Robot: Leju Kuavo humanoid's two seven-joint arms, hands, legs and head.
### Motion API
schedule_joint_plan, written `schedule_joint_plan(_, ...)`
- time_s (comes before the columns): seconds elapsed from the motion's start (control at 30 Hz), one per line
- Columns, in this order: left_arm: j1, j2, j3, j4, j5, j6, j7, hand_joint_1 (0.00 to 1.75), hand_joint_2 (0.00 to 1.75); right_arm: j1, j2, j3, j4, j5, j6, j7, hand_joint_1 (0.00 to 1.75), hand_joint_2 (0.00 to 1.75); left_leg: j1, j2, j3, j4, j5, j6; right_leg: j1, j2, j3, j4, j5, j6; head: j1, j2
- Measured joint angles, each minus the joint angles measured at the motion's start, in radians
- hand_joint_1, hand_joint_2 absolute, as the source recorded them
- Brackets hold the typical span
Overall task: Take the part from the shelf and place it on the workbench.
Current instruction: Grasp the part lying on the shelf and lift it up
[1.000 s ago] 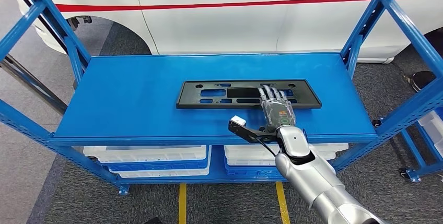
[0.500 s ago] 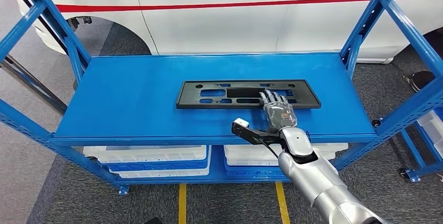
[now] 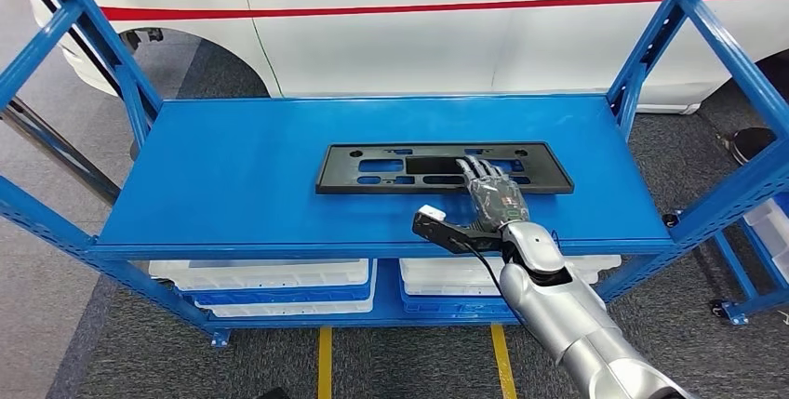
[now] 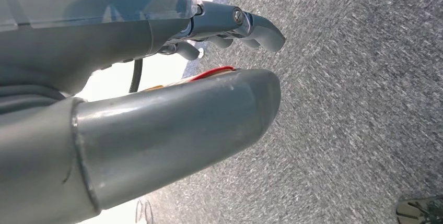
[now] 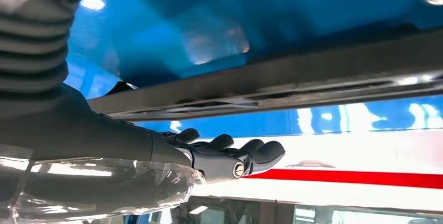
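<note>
Head view: the black plate [image 3: 444,167], a flat slotted frame, lay lengthwise at the centre of the blue shelf [image 3: 233,185], with a white car [image 3: 419,18] beyond at twelve o'clock. The right hand [image 3: 491,192] lay over the plate's near edge, toward the plate's three o'clock end, fingers extended and apart, nothing gripped. In the right wrist view the fingers [image 5: 230,153] ran alongside the plate's edge [image 5: 292,80]; whether they touched it could not be told. The left hand [image 4: 156,78] hung over grey carpet [image 4: 355,104], fingers part-curled, holding nothing.

Judgement: the step in hand was securing a grip. A thin, flat plate offers little to pinch, so the fingers should hook an edge or a slot, or draw the plate toward six o'clock until it overhangs the shelf lip, then close. An off-centre grip would probably let the long end droop.
</note>
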Motion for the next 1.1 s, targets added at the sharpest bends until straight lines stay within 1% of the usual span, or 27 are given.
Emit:
schedule_joint_plan(0.1, 0.000, 0.000, 0.000, 0.000, 0.000, -0.001, -0.003, 0.00, 0.00, 0.002, 0.001, -0.001, -0.010, 0.000, 0.001, -0.001, 0.00, 0.00, -0.002, 0.000, -0.002, 0.003, -0.001, 0.005, -0.002, 0.000, 0.001, -0.002, 0.002, 0.005, 0.000, 0.000)
schedule_joint_plan(0.17, 0.000, -0.001, 0.000, 0.000, 0.000, -0.001, -0.004, 0.00, 0.00, 0.002, 0.002, -0.002, -0.018, 0.000, 0.001, -0.001, 0.00, 0.00, 0.002, 0.001, 0.002, -0.007, 0.005, 0.012, -0.001, 0.000, 0.002, -0.001, 0.001, 0.011, 0.000, 0.000)
schedule_joint_plan(0.2, 0.000, -0.002, 0.000, 0.000, 0.000, -0.001, -0.005, 0.00, 0.00, 0.001, 0.002, -0.003, -0.021, 0.000, 0.001, -0.001, 0.00, 0.00, 0.006, 0.003, 0.006, -0.014, 0.009, 0.017, 0.000, 0.000, -0.003, 0.010, -0.008, 0.015, 0.001, 0.000)
schedule_joint_plan(0.23, -0.001, -0.003, 0.000, 0.000, 0.000, -0.001, -0.006, 0.00, 0.00, 0.001, 0.002, -0.003, -0.024, 0.000, 0.001, -0.002, 0.00, 0.00, 0.009, 0.003, 0.010, -0.021, 0.013, 0.020, -0.001, 0.000, -0.017, 0.042, -0.028, 0.019, 0.001, 0.000)
schedule_joint_plan(0.27, -0.001, -0.003, 0.000, 0.000, 0.000, -0.001, -0.006, 0.00, 0.00, 0.002, 0.002, -0.004, -0.026, 0.000, 0.001, -0.002, 0.00, 0.00, 0.011, 0.003, 0.012, -0.024, 0.015, 0.023, -0.003, 0.000, -0.042, 0.094, -0.056, 0.022, 0.002, 0.000)
schedule_joint_plan(0.3, -0.001, -0.004, 0.000, 0.000, 0.000, -0.001, -0.007, 0.00, 0.00, 0.003, 0.002, -0.004, -0.026, 0.000, 0.001, -0.002, 0.00, 0.00, 0.011, 0.001, 0.012, -0.024, 0.015, 0.024, -0.006, 0.000, -0.075, 0.161, -0.088, 0.026, 0.002, 0.000)
schedule_joint_plan(0.33, 0.000, -0.004, 0.000, 0.000, 0.000, -0.001, -0.007, 0.00, 0.00, 0.006, 0.002, -0.004, -0.027, 0.000, 0.001, -0.002, 0.00, 0.00, 0.012, -0.003, 0.012, -0.024, 0.014, 0.024, -0.010, 0.000, -0.108, 0.227, -0.112, 0.030, 0.002, 0.000)
schedule_joint_plan(0.37, 0.000, -0.004, 0.000, 0.000, 0.000, -0.001, -0.008, 0.00, 0.00, 0.010, 0.002, -0.004, -0.027, 0.000, 0.002, -0.002, 0.00, 0.00, 0.013, -0.008, 0.012, -0.023, 0.013, 0.023, -0.014, -0.001, -0.132, 0.270, -0.121, 0.033, 0.002, 0.000)
schedule_joint_plan(0.4, 0.000, -0.004, 0.000, 0.000, 0.000, -0.001, -0.008, 0.00, 0.00, 0.012, 0.002, -0.004, -0.027, 0.000, 0.002, -0.002, 0.00, 0.00, 0.015, -0.015, 0.013, -0.021, 0.011, 0.021, -0.019, 0.000, -0.136, 0.274, -0.109, 0.036, 0.002, 0.000)
schedule_joint_plan(0.43, 0.000, -0.004, 0.000, 0.000, 0.000, -0.001, -0.009, 0.00, 0.00, 0.013, 0.002, -0.004, -0.028, 0.000, 0.002, -0.002, 0.00, 0.00, 0.017, -0.025, 0.015, -0.019, 0.008, 0.016, -0.023, 0.001, -0.120, 0.235, -0.076, 0.039, 0.002, 0.000)
schedule_joint_plan(0.47, 0.000, -0.004, 0.000, 0.000, 0.000, -0.001, -0.010, 0.00, 0.00, 0.013, 0.002, -0.004, -0.028, -0.001, 0.002, -0.003, 0.00, 0.00, 0.021, -0.034, 0.017, -0.015, 0.004, 0.011, -0.027, 0.009, -0.088, 0.166, -0.036, 0.042, 0.002, 0.000)
schedule_joint_plan(0.5, 0.000, -0.004, 0.000, 0.000, 0.000, -0.001, -0.010, 0.00, 0.00, 0.013, 0.002, -0.005, -0.028, -0.001, 0.002, -0.003, 0.00, 0.00, 0.024, -0.043, 0.016, -0.011, -0.001, 0.004, -0.032, 0.028, -0.055, 0.100, -0.008, 0.044, 0.002, 0.000)
schedule_joint_plan(0.53, -0.001, -0.004, 0.000, 0.000, 0.000, -0.001, -0.011, 0.00, 0.00, 0.012, 0.001, -0.005, -0.028, -0.001, 0.003, -0.003, 0.00, 0.00, 0.025, -0.053, 0.013, -0.005, -0.005, -0.004, -0.033, 0.046, -0.029, 0.047, 0.006, 0.043, 0.002, 0.000)
schedule_joint_plan(0.57, -0.002, -0.004, 0.000, 0.000, 0.000, -0.001, -0.011, 0.00, 0.00, 0.013, 0.000, -0.006, -0.028, -0.001, 0.004, -0.003, 0.00, 0.00, 0.027, -0.061, 0.009, -0.002, -0.007, -0.012, -0.033, 0.061, -0.016, 0.021, 0.006, 0.041, 0.002, 0.000)
schedule_joint_plan(0.6, -0.002, -0.005, 0.000, 0.000, 0.000, -0.001, -0.011, 0.00, 0.00, 0.015, 0.000, -0.006, -0.028, -0.001, 0.004, -0.003, 0.00, 0.00, 0.029, -0.069, 0.004, -0.001, -0.008, -0.020, -0.030, 0.069, -0.013, 0.016, -0.004, 0.037, 0.002, 0.000)
schedule_joint_plan(0.63, -0.001, -0.005, 0.000, 0.000, 0.000, -0.002, -0.011, 0.00, 0.00, 0.015, 0.000, -0.007, -0.028, -0.001, 0.005, -0.003, 0.00, 0.00, 0.031, -0.077, 0.002, -0.002, -0.007, -0.029, -0.027, 0.063, -0.012, 0.014, -0.006, 0.030, 0.002, 0.000)
schedule_joint_plan(0.67, 0.001, -0.006, 0.000, 0.001, 0.000, -0.002, -0.012, 0.00, 0.00, 0.016, 0.001, -0.007, -0.030, -0.002, 0.005, -0.004, 0.00, 0.00, 0.034, -0.079, 0.003, -0.005, -0.009, -0.035, -0.027, 0.056, -0.009, 0.013, -0.008, 0.023, 0.002, 0.000)
schedule_joint_plan(0.7, 0.003, -0.006, 0.000, 0.001, 0.000, -0.002, -0.012, 0.00, 0.00, 0.015, 0.001, -0.008, -0.031, -0.005, 0.006, -0.005, 0.00, 0.44, 0.034, -0.076, 0.005, -0.007, -0.005, -0.038, -0.029, 0.051, -0.005, 0.009, -0.009, 0.019, 0.001, 0.000)
schedule_joint_plan(0.73, 0.003, -0.006, 0.000, 0.001, 0.000, -0.001, -0.012, 0.00, 0.00, 0.014, 0.002, -0.009, -0.033, -0.007, 0.008, -0.006, 0.00, 0.87, 0.033, -0.073, 0.009, -0.007, -0.002, -0.037, -0.030, 0.048, 0.000, 0.005, -0.009, 0.016, 0.000, 0.000)
schedule_joint_plan(0.8, 0.001, -0.006, 0.000, 0.001, 0.000, -0.001, -0.013, 0.00, 0.00, 0.012, 0.003, -0.010, -0.034, -0.008, 0.009, 0.000, 0.00, 1.75, 0.031, -0.065, 0.016, -0.012, 0.006, -0.028, -0.027, 0.045, 0.006, 0.001, -0.011, 0.015, -0.001, 0.000)
schedule_joint_plan(0.87, 0.001, -0.006, 0.000, 0.001, 0.000, -0.001, -0.014, 0.00, 0.00, 0.012, 0.004, -0.010, -0.034, -0.003, 0.008, 0.014, 0.00, 1.75, 0.032, -0.063, 0.021, -0.021, 0.004, -0.023, -0.022, 0.043, 0.006, 0.002, -0.012, 0.010, -0.001, 0.000)
schedule_joint_plan(0.97, 0.001, -0.006, 0.000, 0.001, 0.000, -0.001, -0.014, 0.00, 0.00, 0.013, 0.004, -0.009, -0.033, 0.004, 0.006, 0.034, 0.00, 1.75, 0.034, -0.060, 0.025, -0.030, 0.003, -0.023, -0.018, 0.043, 0.006, 0.003, -0.012, 0.005, -0.001, 0.000)
schedule_joint_plan(1.03, 0.001, -0.006, 0.000, 0.001, 0.001, -0.001, -0.014, 0.00, 0.00, 0.013, 0.004, -0.009, -0.033, 0.007, 0.005, 0.042, 0.00, 1.75, 0.034, -0.059, 0.026, -0.032, 0.002, -0.025, -0.018, 0.043, 0.005, 0.004, -0.012, 0.005, -0.001, 0.000)
schedule_joint_plan(1.1, 0.001, -0.006, 0.000, 0.001, 0.001, -0.001, -0.014, 0.00, 0.00, 0.013, 0.004, -0.009, -0.033, 0.010, 0.005, 0.047, 0.00, 1.75, 0.034, -0.059, 0.026, -0.033, 0.002, -0.032, -0.017, 0.043, 0.005, 0.005, -0.012, 0.005, -0.001, 0.000)
